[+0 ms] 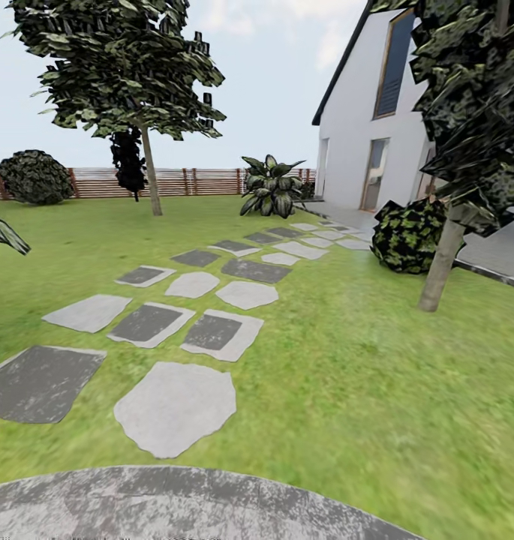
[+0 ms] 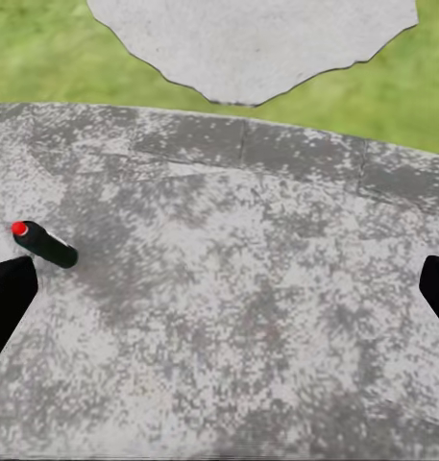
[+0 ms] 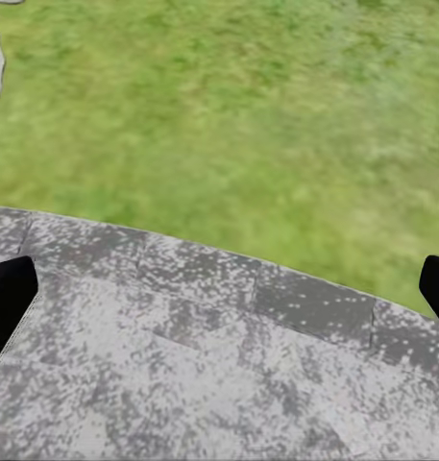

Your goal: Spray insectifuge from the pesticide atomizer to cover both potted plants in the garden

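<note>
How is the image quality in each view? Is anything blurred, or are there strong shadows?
Head view: soft, even daylight; the lawn looks smeared and the tree foliage blocky. Left wrist view: the stone patio is mottled and grainy, without a clear cast shadow. Right wrist view: the grass is blurred, lacking blade detail.

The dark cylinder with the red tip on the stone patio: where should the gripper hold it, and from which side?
It looks best held from the side, across the middle of the dark cylinder: it stands upright on the stone patio, so the fingers would close on its long round sides, away from the red tip.
</note>
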You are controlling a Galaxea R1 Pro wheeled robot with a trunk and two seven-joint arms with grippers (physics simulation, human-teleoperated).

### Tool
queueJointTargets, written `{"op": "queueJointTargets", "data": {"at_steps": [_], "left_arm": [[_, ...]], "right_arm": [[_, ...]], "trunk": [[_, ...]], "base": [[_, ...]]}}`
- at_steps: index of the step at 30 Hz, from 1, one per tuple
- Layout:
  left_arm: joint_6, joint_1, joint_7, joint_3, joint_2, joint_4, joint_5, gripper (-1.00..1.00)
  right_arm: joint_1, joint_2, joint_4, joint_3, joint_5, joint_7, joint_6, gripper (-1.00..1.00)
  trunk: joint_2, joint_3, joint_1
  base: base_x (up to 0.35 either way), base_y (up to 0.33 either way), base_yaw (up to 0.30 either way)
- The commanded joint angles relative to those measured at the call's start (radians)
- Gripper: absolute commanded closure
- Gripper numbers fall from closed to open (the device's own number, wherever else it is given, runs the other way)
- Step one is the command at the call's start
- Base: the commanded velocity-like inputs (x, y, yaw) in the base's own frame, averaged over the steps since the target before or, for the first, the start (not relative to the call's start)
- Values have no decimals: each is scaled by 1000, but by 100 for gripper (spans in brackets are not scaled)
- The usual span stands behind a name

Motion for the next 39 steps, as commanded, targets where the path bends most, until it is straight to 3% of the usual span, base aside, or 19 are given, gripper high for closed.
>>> {"op": "queueJointTargets", "data": {"at_steps": [1,17,39], "left_arm": [[-7,0,2,1,2,2,1,-100],[-16,-2,1,0,5,5,-12,-100],[-14,-3,1,-1,5,5,-10,-100]], "right_arm": [[0,0,1,-1,1,0,-3,-100],[0,0,31,1,2,0,-3,-100],[0,2,31,7,2,4,-4,-100]], "trunk": [[-1,-1,0],[-1,-1,0],[-1,-1,0]], "base": [[0,0,279],[25,-12,279],[209,-206,279]]}}
